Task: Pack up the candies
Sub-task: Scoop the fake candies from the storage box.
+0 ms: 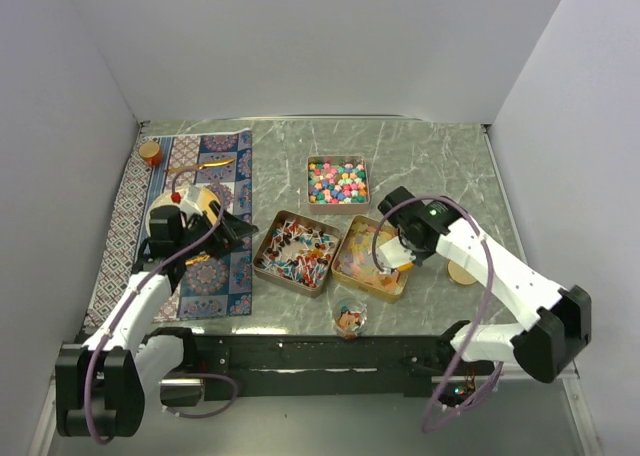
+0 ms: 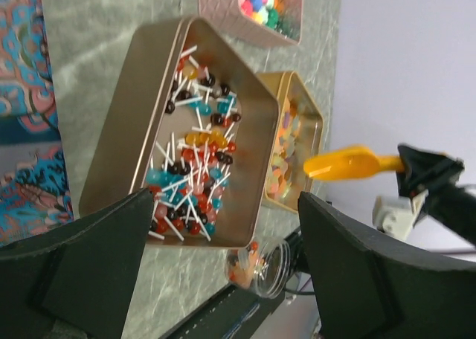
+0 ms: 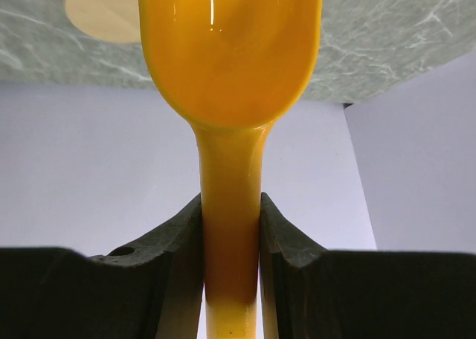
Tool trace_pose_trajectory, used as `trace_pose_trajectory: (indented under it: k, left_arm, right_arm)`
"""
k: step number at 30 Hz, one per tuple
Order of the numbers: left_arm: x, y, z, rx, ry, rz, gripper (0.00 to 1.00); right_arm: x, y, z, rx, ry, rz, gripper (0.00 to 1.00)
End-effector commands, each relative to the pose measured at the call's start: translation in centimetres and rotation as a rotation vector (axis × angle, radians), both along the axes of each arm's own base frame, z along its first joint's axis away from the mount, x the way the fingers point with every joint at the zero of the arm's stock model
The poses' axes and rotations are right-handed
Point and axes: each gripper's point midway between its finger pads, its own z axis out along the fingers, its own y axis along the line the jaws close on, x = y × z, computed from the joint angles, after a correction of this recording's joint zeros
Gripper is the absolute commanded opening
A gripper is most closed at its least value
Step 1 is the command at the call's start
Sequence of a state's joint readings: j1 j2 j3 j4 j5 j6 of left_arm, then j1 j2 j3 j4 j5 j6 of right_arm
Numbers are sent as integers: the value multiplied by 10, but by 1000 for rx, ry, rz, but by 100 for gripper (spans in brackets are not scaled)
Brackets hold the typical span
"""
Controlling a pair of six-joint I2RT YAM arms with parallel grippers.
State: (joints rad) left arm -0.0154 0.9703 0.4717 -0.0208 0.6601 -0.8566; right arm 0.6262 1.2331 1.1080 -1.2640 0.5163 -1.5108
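Candies fill three open tins: round multicolour balls (image 1: 337, 181), red, blue and white pieces on white sticks (image 1: 297, 251) and translucent yellow-pink-orange squares (image 1: 368, 259). A small clear jar (image 1: 348, 321) near the front edge holds a few candies. My left gripper (image 1: 238, 230) hovers open just left of the stick-candy tin (image 2: 186, 131), with nothing between its fingers (image 2: 111, 242). My right gripper (image 3: 230, 205) is shut on the handle of a yellow scoop (image 3: 230, 49). It holds the scoop (image 2: 346, 163) above the squares tin (image 2: 297, 138). The scoop's inside is empty.
A patterned mat (image 1: 215, 276) lies under the left arm, with a small orange-lidded jar (image 1: 150, 153), a gold spoon (image 1: 203, 165) and a round plate (image 1: 195, 198) on it. A round wooden lid (image 1: 461, 273) lies right of the squares tin. White walls enclose the table.
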Motion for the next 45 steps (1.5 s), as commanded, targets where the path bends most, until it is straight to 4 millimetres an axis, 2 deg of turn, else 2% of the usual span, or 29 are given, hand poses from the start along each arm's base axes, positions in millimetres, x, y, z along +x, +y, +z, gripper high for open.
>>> trace_pose_trajectory:
  k: [1, 6, 9, 12, 16, 20, 25, 28, 37, 40, 45]
  left_arm:
    - [-3, -3, 0, -19, -13, 15, 84]
    - [1, -2, 4, -12, -39, 26, 84]
    - [4, -1, 6, -9, -47, 30, 85]
    - [6, 0, 6, -6, -48, 30, 85]
    - [8, 1, 9, -10, -51, 38, 85]
    - [10, 3, 10, -16, -50, 46, 86]
    - [12, 5, 10, -13, -47, 50, 86]
    - [12, 6, 8, -13, -43, 51, 85]
    - [15, 5, 6, -20, -38, 53, 85]
    - [17, 5, 6, -24, -32, 50, 85]
    - [18, 4, 4, -35, -30, 56, 85]
  right_arm:
    - [34, 0, 8, -100, -61, 40, 0]
    - [59, 9, 4, -155, -77, 28, 0]
    - [70, 14, 1, -201, -75, 89, 0]
    - [72, 15, -4, -269, -57, 149, 0]
    - [62, 15, -11, -324, -13, 174, 0]
    - [46, 23, -27, -329, 29, 227, 0]
    - [23, 41, -46, -298, 105, 249, 0]
    - [13, 51, -48, -253, 141, 237, 0]
    - [-5, 49, -51, -199, 184, 193, 0]
    - [-1, 42, -47, -221, 132, 153, 0]
    - [12, 31, -27, -271, 56, 103, 0]
